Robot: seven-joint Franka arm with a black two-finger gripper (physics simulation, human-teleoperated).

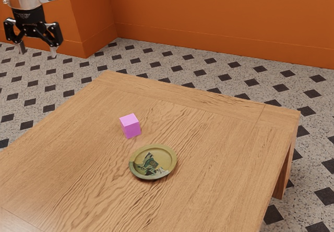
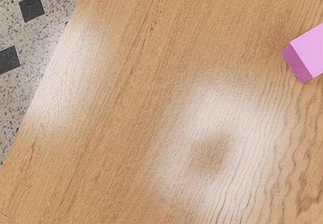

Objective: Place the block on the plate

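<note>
High at the exterior view's upper left, my gripper (image 1: 37,51) hangs with its two fingertips wide apart and nothing between them. The pink-purple block (image 1: 130,126) rests on the wooden table, well below the gripper's height and farther toward the exterior view's right. Close beside the block, but not touching it, lies the round green plate (image 1: 166,157) with a dark pattern in its middle; its surface holds nothing. In the wrist view part of the block (image 2: 309,53) appears on the wood.
The wooden table (image 1: 219,132) spans much of the exterior view, and its edge with the tiled floor (image 2: 22,93) beyond shows in the wrist view. An orange wall (image 1: 224,18) stands behind.
</note>
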